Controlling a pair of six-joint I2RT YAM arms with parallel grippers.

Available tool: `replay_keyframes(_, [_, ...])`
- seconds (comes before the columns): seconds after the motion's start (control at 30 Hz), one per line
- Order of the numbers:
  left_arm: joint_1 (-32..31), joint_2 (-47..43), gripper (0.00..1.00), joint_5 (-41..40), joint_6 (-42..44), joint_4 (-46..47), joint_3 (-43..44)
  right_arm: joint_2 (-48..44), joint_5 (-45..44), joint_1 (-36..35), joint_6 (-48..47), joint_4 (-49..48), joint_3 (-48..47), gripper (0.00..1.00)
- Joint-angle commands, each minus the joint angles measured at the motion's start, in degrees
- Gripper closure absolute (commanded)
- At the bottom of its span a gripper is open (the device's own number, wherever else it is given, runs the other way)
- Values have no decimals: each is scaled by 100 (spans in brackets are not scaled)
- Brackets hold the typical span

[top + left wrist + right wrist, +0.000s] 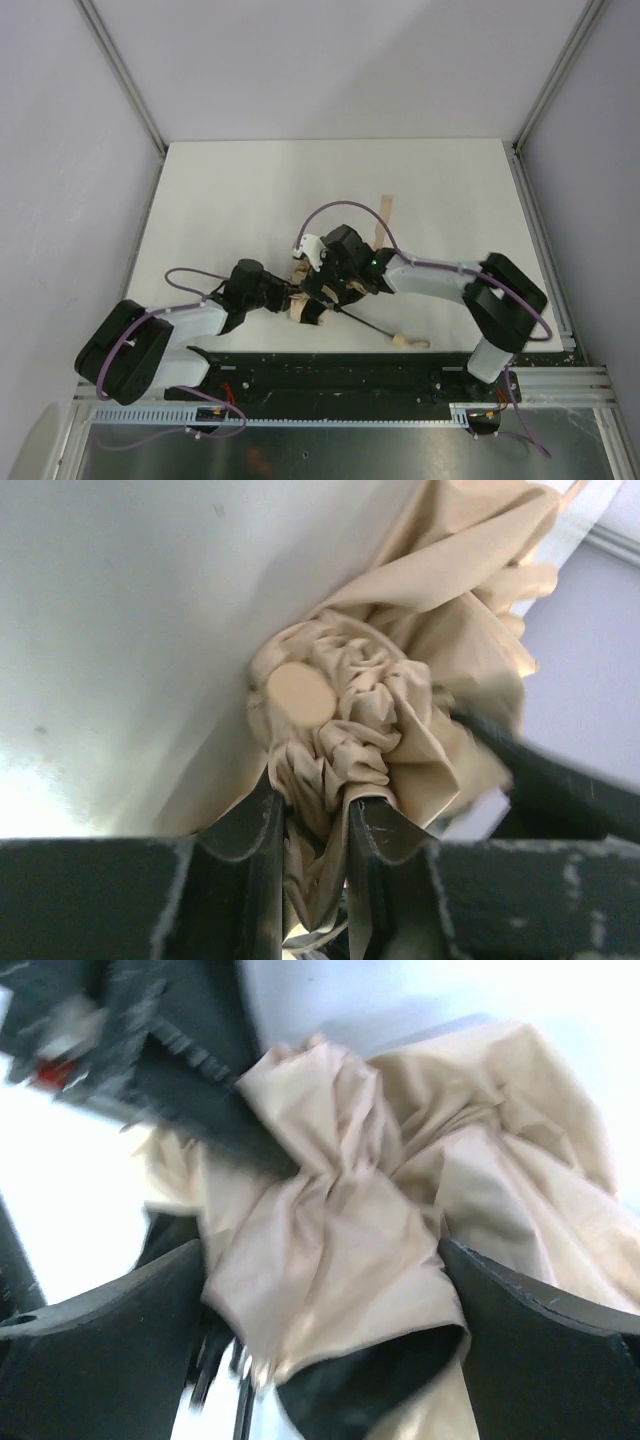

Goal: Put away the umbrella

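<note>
White table [230, 200] spread out beyond both my jaws, and where the umbrella [303, 312] was meant to end up I could not tell from any view. It lay between my two grippers. Its tan canopy [400, 710] was collapsed, but only into a loose, crumpled bunch, not rolled tight.

My right gripper [320, 1255] stood wide, its jaws open on either side of the fat middle of the bunch. Cloth filled the gap from pad to pad, but it was not holding. My left gripper [315, 805] was closed narrowly on a single fold, pinched just below the crown.

The thin black shaft [365, 325] ran out from under my right jaws toward the arm bases, drawn out to full length. The tan strap [388, 208] lay on the far side of my right jaws, apart from the bunch; whether it was joined to the cloth I could not see. The pale wooden handle [402, 342] sat at the shaft's end, well clear of both jaws. The round cap [300, 695] was just above my left fingers.

By my reckoning the closing was done. Pushing in the shaft, gathering the folds and binding them with the strap were left. Both jaws were crowded on one bundle, with only the right free for the strap.
</note>
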State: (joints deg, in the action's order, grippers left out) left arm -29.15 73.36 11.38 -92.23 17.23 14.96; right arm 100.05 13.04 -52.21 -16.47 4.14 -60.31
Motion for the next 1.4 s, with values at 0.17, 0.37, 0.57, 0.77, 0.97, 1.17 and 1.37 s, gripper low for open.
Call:
replay_keyframes(0.17, [431, 162, 100, -465, 781, -1646, 128, -1631, -1038, -924, -100, -194, 749, 1])
replay_keyframes(0.37, [461, 138, 100, -158, 719, -1970, 241, -1297, -1422, -1409, -311, -824, 801, 1])
replay_keyframes(0.57, [510, 60, 100, 264, 628, -2444, 437, -365, -2531, -1700, -490, -1775, 804, 1])
replay_keyframes(0.77, [545, 144, 100, 545, 583, -2634, 566, 649, -3154, -1686, -366, -2073, 586, 1])
replay_keyframes(0.97, [554, 15, 100, 486, 588, -2743, 655, 1124, -3715, -1411, 251, -1297, 424, 28])
replay_keyframes(1.17, [633, 47, 100, 420, 771, -2752, 931, 1069, -2038, -961, 775, -336, 424, 90])
replay_keyframes(1.37, [1011, -95, 75, 248, 1598, -2751, 1550, 1198, -406, -529, 1002, -211, 435, 100])
